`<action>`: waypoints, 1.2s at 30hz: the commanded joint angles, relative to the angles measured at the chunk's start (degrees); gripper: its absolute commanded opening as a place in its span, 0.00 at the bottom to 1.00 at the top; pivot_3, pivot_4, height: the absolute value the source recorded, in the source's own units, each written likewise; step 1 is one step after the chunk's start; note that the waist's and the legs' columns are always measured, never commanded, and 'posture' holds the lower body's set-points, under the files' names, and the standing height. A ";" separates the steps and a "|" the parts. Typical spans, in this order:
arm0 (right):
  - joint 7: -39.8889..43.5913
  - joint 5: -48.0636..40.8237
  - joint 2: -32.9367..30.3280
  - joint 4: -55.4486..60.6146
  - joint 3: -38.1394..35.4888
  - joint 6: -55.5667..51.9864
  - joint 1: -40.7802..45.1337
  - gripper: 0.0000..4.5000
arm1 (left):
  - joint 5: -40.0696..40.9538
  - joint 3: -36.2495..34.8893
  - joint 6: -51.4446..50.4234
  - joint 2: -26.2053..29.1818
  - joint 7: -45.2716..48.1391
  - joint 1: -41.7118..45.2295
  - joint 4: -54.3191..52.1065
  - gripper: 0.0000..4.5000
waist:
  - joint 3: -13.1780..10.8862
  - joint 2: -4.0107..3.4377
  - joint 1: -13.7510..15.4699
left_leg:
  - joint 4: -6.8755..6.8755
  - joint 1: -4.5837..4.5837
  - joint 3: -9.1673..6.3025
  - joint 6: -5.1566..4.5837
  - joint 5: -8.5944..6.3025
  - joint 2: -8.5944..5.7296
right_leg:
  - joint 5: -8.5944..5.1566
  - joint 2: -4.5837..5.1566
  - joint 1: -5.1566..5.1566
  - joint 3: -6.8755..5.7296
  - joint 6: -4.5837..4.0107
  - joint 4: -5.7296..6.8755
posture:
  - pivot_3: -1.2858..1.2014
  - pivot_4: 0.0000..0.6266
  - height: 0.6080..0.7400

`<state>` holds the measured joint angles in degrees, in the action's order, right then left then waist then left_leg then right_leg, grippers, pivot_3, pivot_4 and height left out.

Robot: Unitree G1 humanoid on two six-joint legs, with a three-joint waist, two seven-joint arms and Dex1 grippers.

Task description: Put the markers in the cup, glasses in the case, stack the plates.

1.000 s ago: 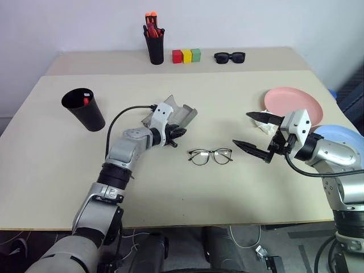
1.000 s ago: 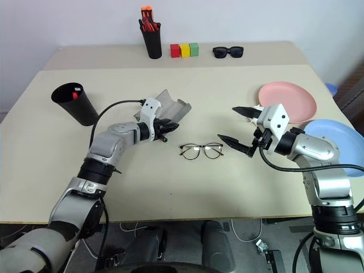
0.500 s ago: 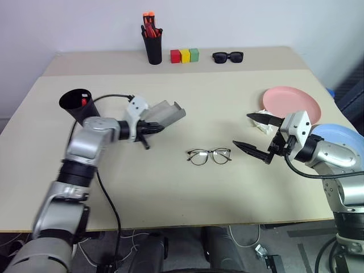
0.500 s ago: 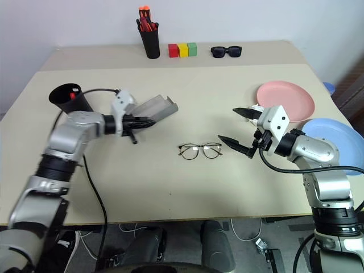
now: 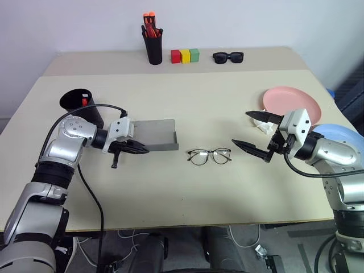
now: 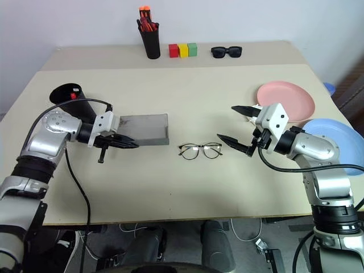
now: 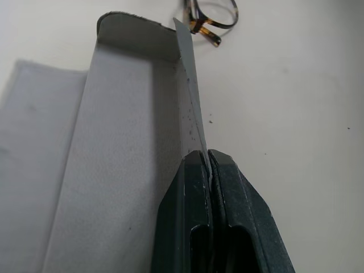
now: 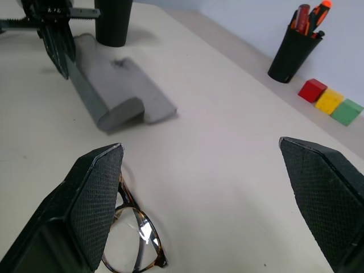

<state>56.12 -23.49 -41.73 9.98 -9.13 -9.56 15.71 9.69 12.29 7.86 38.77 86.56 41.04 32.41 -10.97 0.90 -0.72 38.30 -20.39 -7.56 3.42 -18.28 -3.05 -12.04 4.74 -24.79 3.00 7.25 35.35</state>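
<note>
Beige table (image 5: 227, 187), grey case (image 5: 152, 135) pinched by left gripper (image 5: 135, 149), glasses (image 5: 210, 156) beside spread right gripper (image 5: 250, 134)

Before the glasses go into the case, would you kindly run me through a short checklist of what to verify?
1. Case open, flat on the table: ok.
2. Left gripper shut on the case's wall, steadying it: ok.
3. Right gripper open, holding nothing: ok.
4. Glasses lying free on the table, between case and right gripper: ok.
5. Glasses arms folded: cannot tell.
6. Marker already in the cup, red tip showing: ok.
</note>
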 commanded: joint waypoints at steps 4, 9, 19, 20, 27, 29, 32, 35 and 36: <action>-0.10 -0.29 -0.64 2.54 -0.84 0.69 0.25 1.00 | -0.10 -1.50 9.13 -1.81 2.50 3.05 5.78 0.01 | 0.00 0.00 -0.20 | -0.01 0.03 0.00 0.00 0.00 0.00 | 0.00 -0.01 -0.01 0.00 0.00 0.03 | 0.52 0.24 1.00; -0.22 -0.30 -0.67 2.87 -0.92 0.52 0.02 1.00 | -1.37 -0.98 10.11 -2.40 2.97 4.34 8.78 0.13 | 0.00 0.00 -0.32 | 0.00 0.02 0.00 -0.01 0.00 0.00 | 0.00 -0.01 -0.01 0.00 0.00 0.03 | 0.52 0.24 1.00; 2.12 0.61 -2.19 5.27 1.31 0.13 -0.48 1.00 | 2.07 -4.45 6.90 -2.53 1.95 5.50 6.23 0.98 | 0.00 0.00 -0.26 | 0.00 0.02 0.00 -0.02 -0.01 0.00 | 0.00 -0.01 -0.01 0.00 0.00 0.04 | 0.52 0.24 1.00; 1.93 1.37 -2.49 5.82 2.08 -0.05 -0.32 1.00 | 3.53 -5.61 4.85 -2.43 1.70 5.64 5.02 0.98 | 0.00 0.00 -0.27 | 0.00 0.03 0.00 -0.02 -0.01 0.00 | 0.00 -0.01 -0.01 0.00 0.01 0.04 | 0.52 0.24 1.00; -1.79 8.78 -1.55 8.77 10.34 -2.22 2.27 1.00 | 20.89 -19.46 -27.77 0.98 -9.87 -2.30 -18.36 0.98 | 0.00 -0.01 -1.50 | -0.01 0.04 -0.02 -0.03 -0.02 0.03 | -0.01 -0.03 -0.04 0.00 0.02 0.08 | 0.52 0.24 1.00; -3.70 9.93 -0.21 9.94 12.34 -4.62 3.73 1.00 | 24.91 -22.92 -34.32 2.28 -13.63 -8.16 -26.55 0.98 | 0.03 -0.05 -2.26 | -0.05 0.05 -0.04 -0.03 -0.02 0.06 | -0.02 -0.03 -0.11 0.03 0.02 0.13 | 0.52 0.24 1.00; -5.61 14.07 0.42 9.57 17.09 -10.82 7.16 1.00 | 27.22 -26.54 -39.51 5.40 -16.21 -18.99 -36.25 0.98 | 0.02 -0.06 -2.57 | -0.07 0.02 -0.03 -0.01 -0.01 0.08 | -0.02 -0.04 -0.21 0.05 0.00 0.18 | 0.52 0.24 1.00; -4.98 17.36 -0.41 8.22 20.90 -13.60 9.54 1.00 | 26.19 -27.71 -38.70 7.90 -17.11 -24.91 -40.12 0.98 | 0.01 -0.05 -1.66 | -0.07 -0.01 -0.03 0.02 0.01 0.08 | -0.02 -0.04 -0.25 0.07 -0.02 0.21 | 0.52 0.24 1.00; -4.58 19.08 -0.95 7.49 22.42 -13.72 10.27 1.00 | 26.32 -28.04 -38.46 8.51 -17.13 -25.83 -40.53 0.98 | 0.01 -0.05 -1.23 | -0.07 -0.01 -0.03 0.03 0.01 0.08 | -0.02 -0.04 -0.23 0.07 -0.02 0.22 | 0.52 0.24 1.00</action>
<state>51.19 -6.70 -41.82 17.20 12.05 -22.96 24.87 35.54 -13.07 -31.14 46.09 69.70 14.67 -5.29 -10.97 0.86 -1.95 38.24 -20.40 -7.60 3.45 -18.27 -2.99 -12.06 4.71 -24.99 3.04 7.22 35.55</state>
